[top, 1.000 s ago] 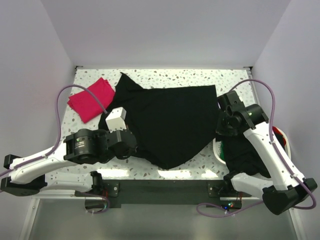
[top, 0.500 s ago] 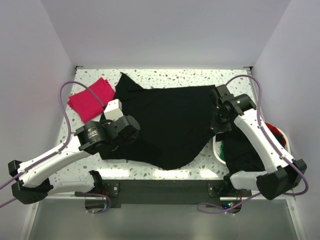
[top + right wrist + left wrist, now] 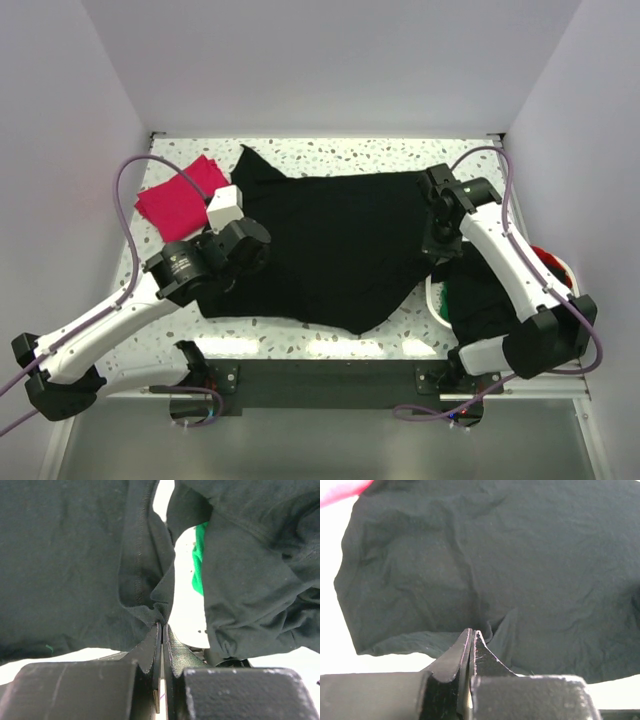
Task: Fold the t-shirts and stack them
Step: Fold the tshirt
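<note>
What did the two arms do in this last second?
The left gripper moved toward the far side of the table, dragging the black t-shirt they both stay pinched on, while the right one stayed about in place. The pink t-shirt kept its place.

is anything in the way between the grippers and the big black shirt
Nothing visible does. The left gripper and right gripper are each shut on an edge of the black t-shirt, with cloth pinched between the fingers. The pink t-shirt lies beside its far-left corner, not over it.
</note>
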